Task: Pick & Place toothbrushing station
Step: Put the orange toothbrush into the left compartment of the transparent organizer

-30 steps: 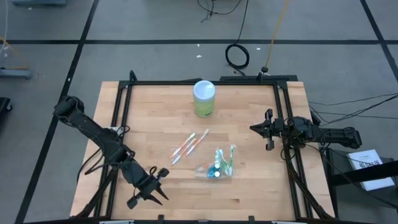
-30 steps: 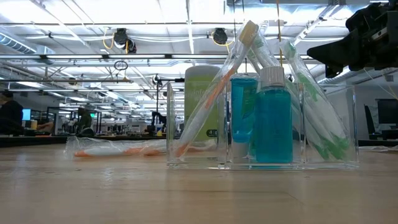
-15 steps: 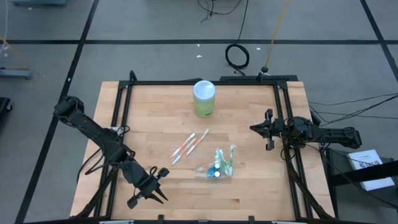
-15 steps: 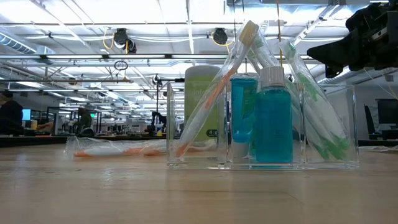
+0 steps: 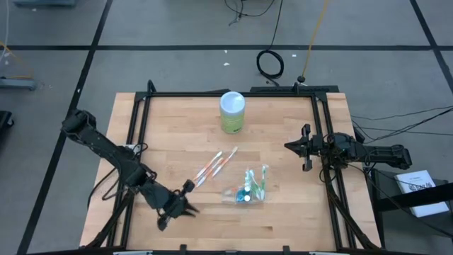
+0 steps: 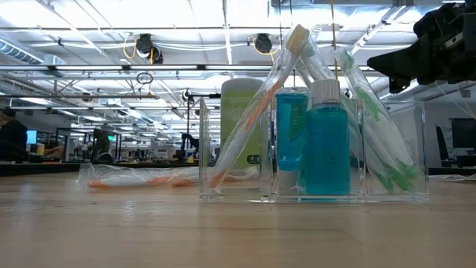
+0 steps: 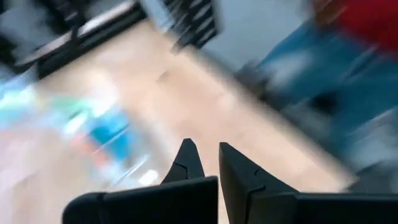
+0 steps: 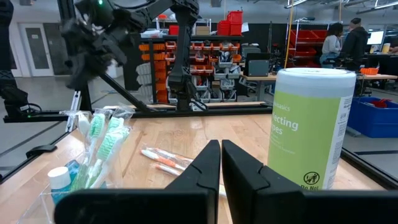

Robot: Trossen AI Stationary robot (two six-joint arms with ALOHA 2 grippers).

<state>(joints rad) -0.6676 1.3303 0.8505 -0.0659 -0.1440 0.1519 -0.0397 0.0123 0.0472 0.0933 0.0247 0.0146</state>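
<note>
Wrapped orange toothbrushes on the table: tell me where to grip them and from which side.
Grip the wrapped orange toothbrushes mid-handle, coming straight down from above with the fingers across their length. They lie flat and diagonal on the table, clear of the acrylic organizer. The left gripper is nearest; the right gripper waits at the table's right edge.

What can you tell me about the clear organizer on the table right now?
The clear organizer is a see-through, plastic-looking box with dividers, upright on the wooden table near its front middle. It holds an orange toothbrush leaning at a slant, a blue bottle with a white cap, a blue tube behind it and green toothbrushes in wrappers. Neither gripper touches it; the left gripper is close on its left.
</note>
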